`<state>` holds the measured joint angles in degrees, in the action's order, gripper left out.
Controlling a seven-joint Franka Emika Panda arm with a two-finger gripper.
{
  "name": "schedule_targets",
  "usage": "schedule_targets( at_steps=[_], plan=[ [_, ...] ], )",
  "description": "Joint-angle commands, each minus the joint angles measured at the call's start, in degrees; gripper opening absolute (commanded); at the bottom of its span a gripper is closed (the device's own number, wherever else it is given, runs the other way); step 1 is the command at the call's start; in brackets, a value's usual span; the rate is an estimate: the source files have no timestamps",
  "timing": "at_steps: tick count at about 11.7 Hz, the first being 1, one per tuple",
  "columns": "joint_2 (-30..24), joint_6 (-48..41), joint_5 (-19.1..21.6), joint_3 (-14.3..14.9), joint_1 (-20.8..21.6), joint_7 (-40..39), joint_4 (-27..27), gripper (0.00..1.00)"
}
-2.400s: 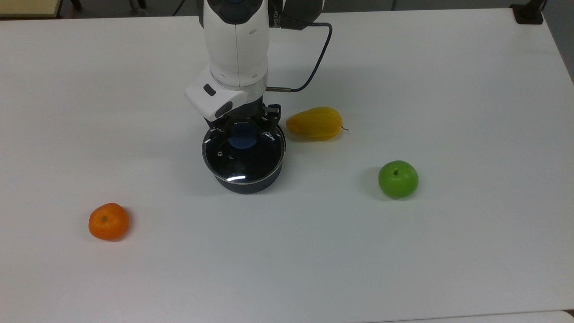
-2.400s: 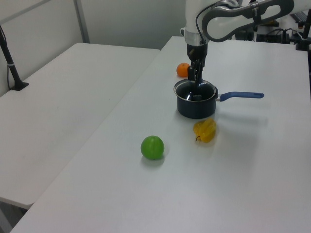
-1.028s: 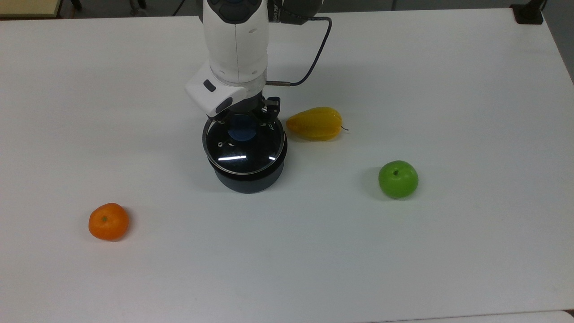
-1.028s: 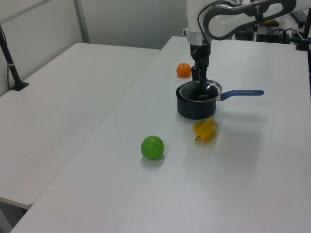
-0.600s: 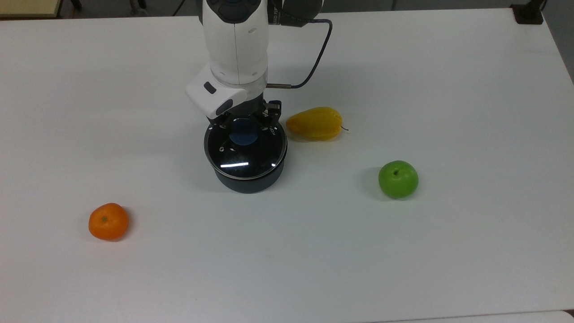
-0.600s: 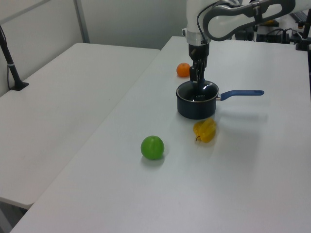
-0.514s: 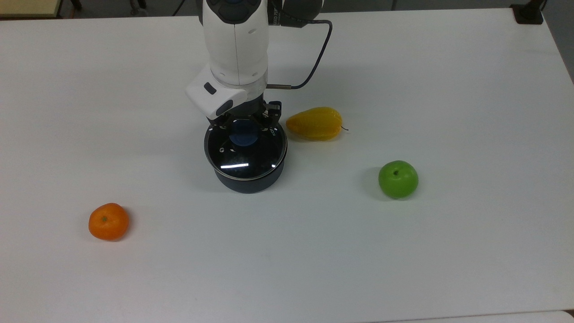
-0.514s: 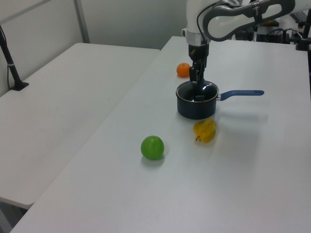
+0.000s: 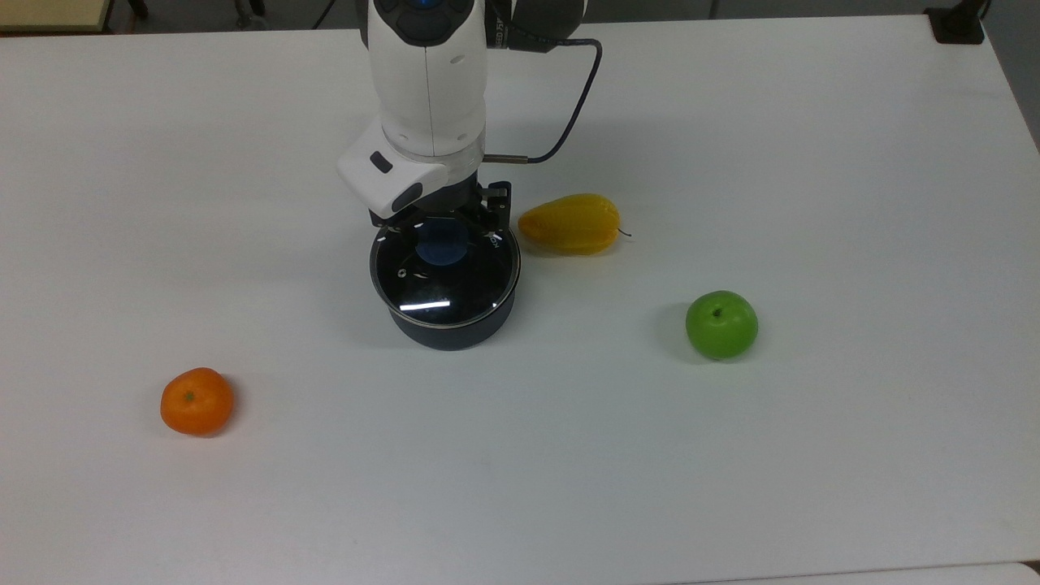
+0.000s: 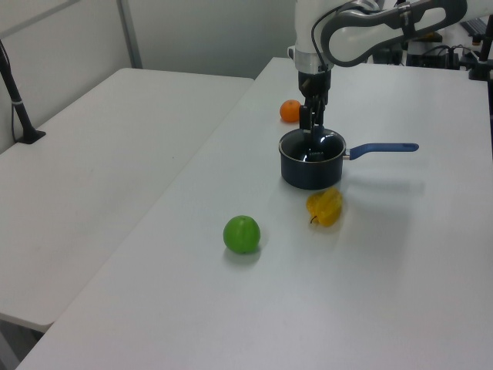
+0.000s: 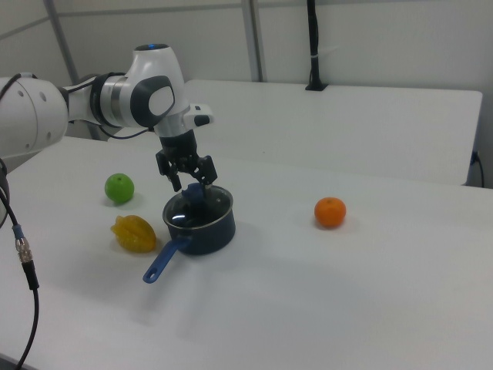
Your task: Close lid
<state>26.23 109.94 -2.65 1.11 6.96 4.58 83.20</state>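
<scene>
1. The round clear glass lid with a thin metal rim (image 9: pixel 445 280) is lying flat on the dark blue saucepan (image 9: pixel 449 329) on the white desk (image 9: pixel 731 455)
2. Judged rigid, slippery and breakable; the blue central knob (image 9: pixel 441 244) is offering the hold
3. The gripper (image 11: pixel 189 179) is standing spread around that knob
4. The disc is facing upward, having no long axis

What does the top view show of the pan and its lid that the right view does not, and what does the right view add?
Top view: the lid seen from above, with its small vent hole and the round face of the blue knob.
Right view: the pan's blue handle, pointing to the right view's lower left, and a second table behind.
Both: the lid seated on the pan, the open gripper at the knob, and the orange, green apple and yellow fruit on the white table.
</scene>
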Motion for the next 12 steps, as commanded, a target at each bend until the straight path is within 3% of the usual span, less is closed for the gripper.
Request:
schedule_targets(
  at_steps=[1, 5, 8, 12],
  plan=[
    [-2.5, 0.54, 1.07, 0.56, 0.51, -0.27, 1.26, 1.0],
    [-8.46, -5.94, 0.19, 0.83, 0.33, 4.29, 2.57, 1.0],
    [-17.33, -6.14, 0.1, 0.74, 0.33, 4.65, 11.17, 1.0],
    [-24.72, -6.76, 1.42, 1.09, -2.12, 0.88, 16.28, 1.0]
  ],
)
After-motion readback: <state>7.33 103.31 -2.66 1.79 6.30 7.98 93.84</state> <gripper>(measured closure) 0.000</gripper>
